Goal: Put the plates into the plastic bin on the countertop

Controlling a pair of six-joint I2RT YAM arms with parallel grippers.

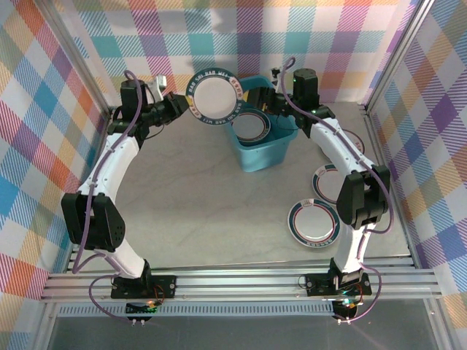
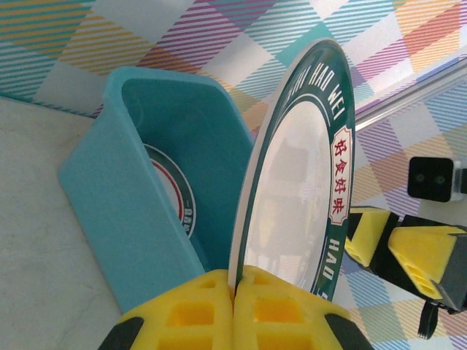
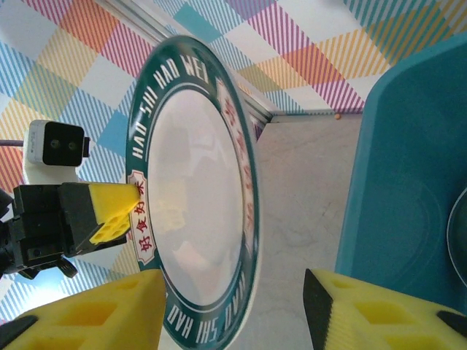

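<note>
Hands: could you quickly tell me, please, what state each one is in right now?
Left hand: shut on the plate.
Right hand: open, close by the same plate.

The marbled countertop [image 1: 190, 197] bears the teal plastic bin [image 1: 257, 159] toward the back and plates [image 1: 314, 222] lying flat at right.

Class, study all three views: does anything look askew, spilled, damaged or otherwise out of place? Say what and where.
Nothing is spilled or broken. The plate inside the plastic bin lies about flat at the bottom. The held plate, pinched in the left gripper, simply stands upright beside the bin.
</note>
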